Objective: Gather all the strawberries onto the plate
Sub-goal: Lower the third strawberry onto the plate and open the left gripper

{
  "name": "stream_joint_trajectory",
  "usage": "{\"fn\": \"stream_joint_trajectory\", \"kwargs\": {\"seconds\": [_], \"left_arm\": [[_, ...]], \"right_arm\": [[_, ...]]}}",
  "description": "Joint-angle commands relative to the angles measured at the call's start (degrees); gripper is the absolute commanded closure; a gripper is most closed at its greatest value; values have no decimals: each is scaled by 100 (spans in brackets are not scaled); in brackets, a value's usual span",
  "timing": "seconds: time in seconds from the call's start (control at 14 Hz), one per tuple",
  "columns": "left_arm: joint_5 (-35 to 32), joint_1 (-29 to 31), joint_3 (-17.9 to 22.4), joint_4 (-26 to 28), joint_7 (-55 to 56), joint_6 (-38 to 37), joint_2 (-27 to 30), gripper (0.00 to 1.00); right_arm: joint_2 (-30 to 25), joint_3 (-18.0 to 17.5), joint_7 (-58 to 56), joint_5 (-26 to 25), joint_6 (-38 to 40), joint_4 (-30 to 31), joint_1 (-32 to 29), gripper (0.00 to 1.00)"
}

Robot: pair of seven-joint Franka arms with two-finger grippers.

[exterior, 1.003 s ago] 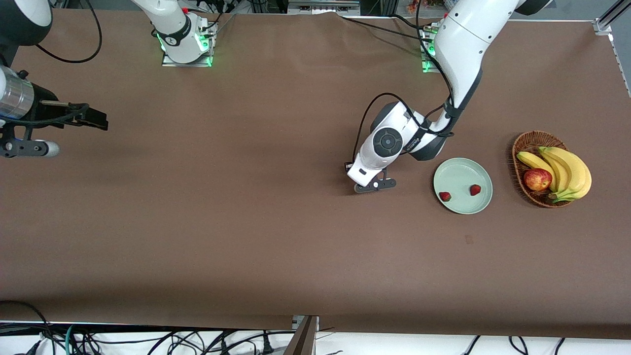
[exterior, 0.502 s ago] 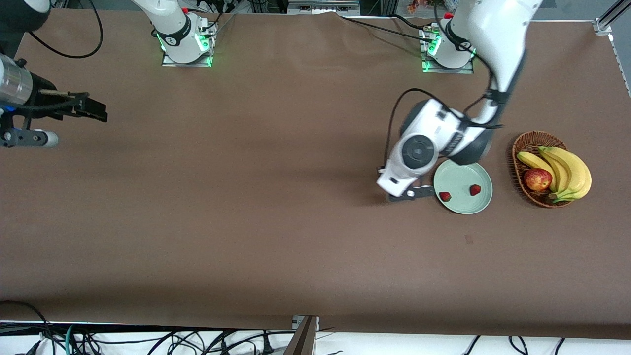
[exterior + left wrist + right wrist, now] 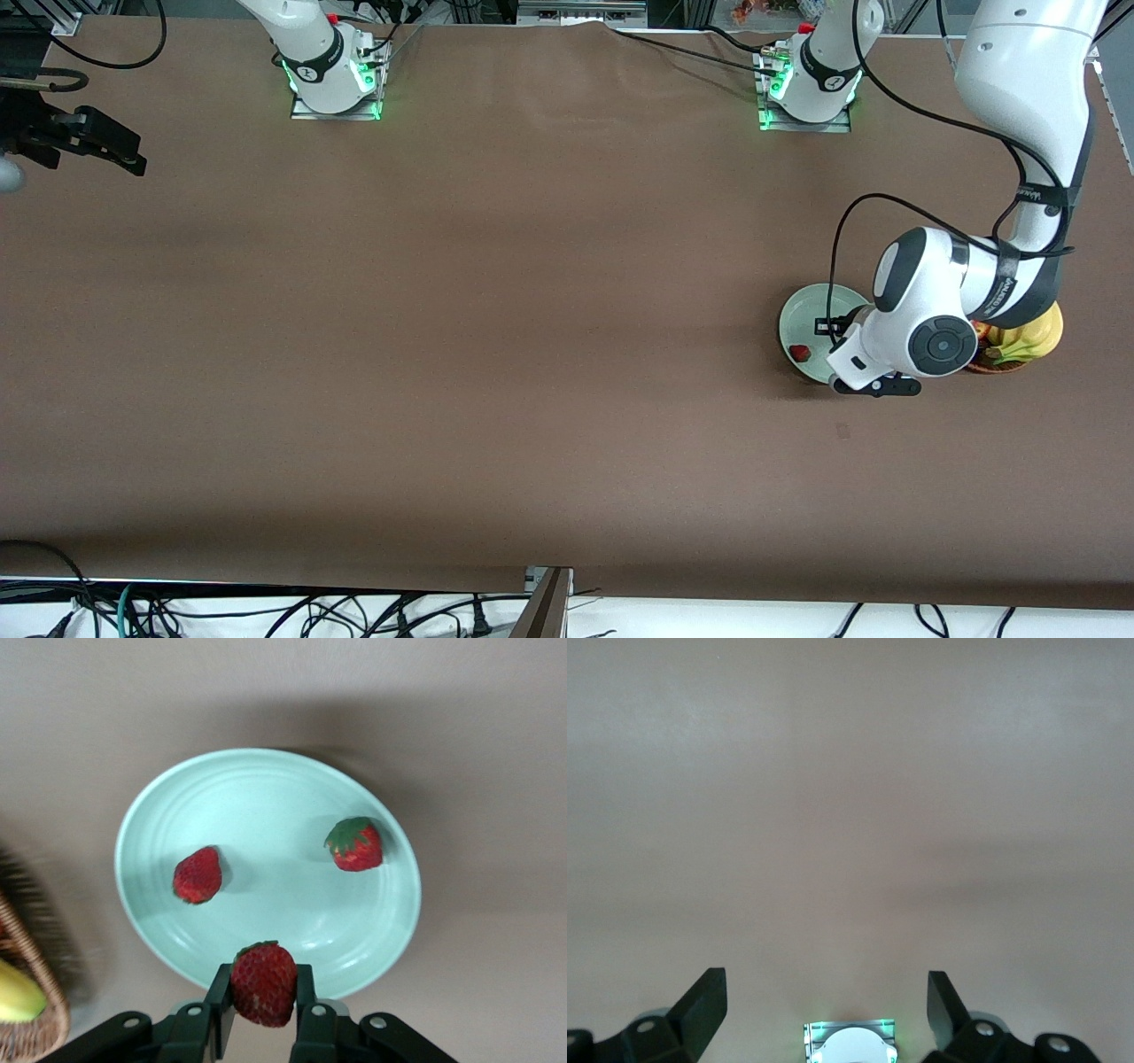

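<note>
The left arm's wrist hid most of the basket [image 3: 997,365] and part of the plate [image 3: 802,310], while the frame edge cropped the right end effector [image 3: 53,146].

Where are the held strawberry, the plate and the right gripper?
held strawberry [image 3: 264,982], left wrist view, middle of the red flesh between the fingers.
plate [image 3: 266,788], left wrist view, bare inner surface near the rim.
right gripper [image 3: 827,997], right wrist view, midway between the open fingertips.

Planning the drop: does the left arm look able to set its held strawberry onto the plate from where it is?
Probably yes. The left end effector, shut on the strawberry, hangs over the mint-green plate's rim, and bare plate lies between the two strawberries already there.
</note>
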State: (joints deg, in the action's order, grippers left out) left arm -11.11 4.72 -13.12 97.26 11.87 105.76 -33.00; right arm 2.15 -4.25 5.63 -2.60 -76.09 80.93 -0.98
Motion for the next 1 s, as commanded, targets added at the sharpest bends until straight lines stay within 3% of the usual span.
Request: {"fn": "stream_joint_trajectory", "kwargs": {"seconds": [0.0, 0.14, 0.29, 0.36, 0.43, 0.72, 0.93], "left_arm": [[-137, -50, -95, 591, -53, 514, 118, 98], [-145, 116, -121, 933, -62, 716, 136, 98], [-145, 126, -130, 1347, -53, 1287, 198, 85], [-137, 152, -130, 1348, -62, 1289, 198, 53], [-137, 187, -130, 1339, -62, 1289, 198, 1], [-128, 240, -130, 981, -80, 825, 425, 0], [-93, 196, -261, -2, -80, -551, 716, 0]], "right_arm": [[-13, -32, -79, -4, -82, 98, -34, 0], [4, -41, -36, 5, -91, 81, -25, 0], [13, -32, -35, 14, -117, 81, -25, 0], [13, -32, -27, 5, -100, 81, -25, 0], [13, -32, -27, 5, -91, 89, -25, 0], [13, -41, -18, -12, -125, 90, -8, 0], [13, -50, -18, -12, -170, 81, 27, 0]]}}
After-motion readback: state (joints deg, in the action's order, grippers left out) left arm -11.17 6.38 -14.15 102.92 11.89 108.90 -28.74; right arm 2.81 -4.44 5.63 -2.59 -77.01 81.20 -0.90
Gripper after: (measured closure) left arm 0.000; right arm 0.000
